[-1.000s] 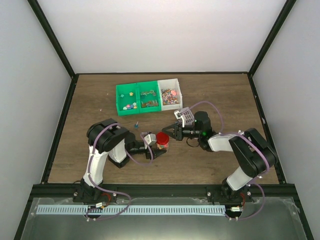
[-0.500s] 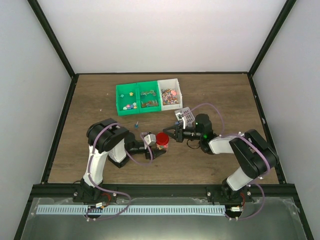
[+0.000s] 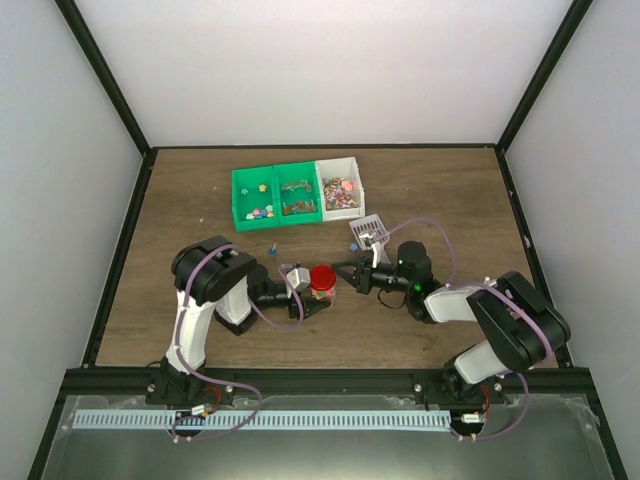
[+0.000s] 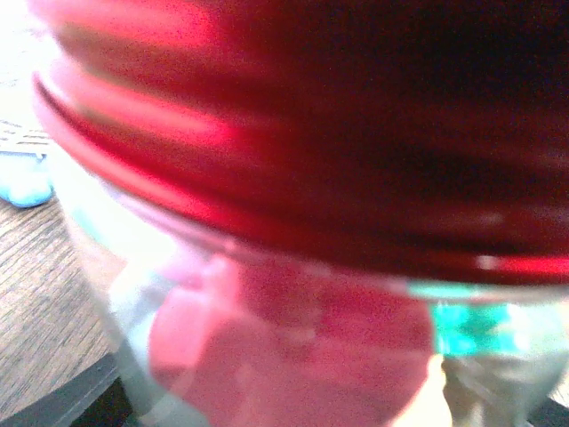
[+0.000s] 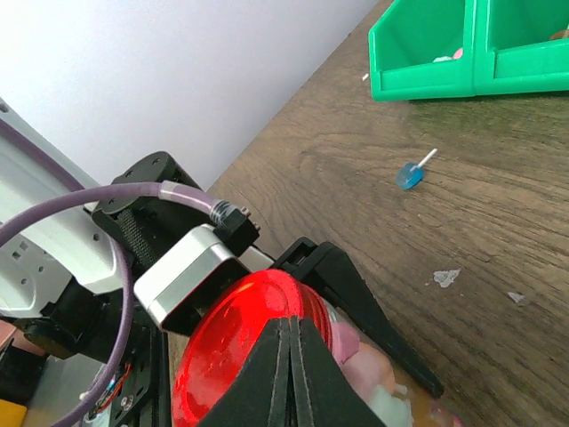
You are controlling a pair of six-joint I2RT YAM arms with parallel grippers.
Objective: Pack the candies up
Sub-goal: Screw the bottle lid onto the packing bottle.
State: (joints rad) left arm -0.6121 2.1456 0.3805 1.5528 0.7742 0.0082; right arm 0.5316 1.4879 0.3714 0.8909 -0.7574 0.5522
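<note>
A small clear jar with a round red lid (image 3: 323,275) stands on the table, and my left gripper (image 3: 316,297) is shut around its body. Pink and pale candies (image 5: 360,360) show through the glass. In the left wrist view the lid (image 4: 311,133) and the pink candies (image 4: 284,347) fill the frame, blurred. My right gripper (image 3: 339,271) is shut and empty, with its joined fingertips (image 5: 292,322) resting on the lid's edge. More candies (image 3: 341,192) lie in the white bin.
Two green bins (image 3: 277,195) and the white bin (image 3: 352,170) stand at the back centre. A clear scoop (image 3: 367,230) lies on the table behind my right arm. A small blue lollipop (image 5: 411,173) lies between the bins and the jar.
My right gripper has closed and moved slightly near the red lid. The left gripper and the jar have stayed put.
</note>
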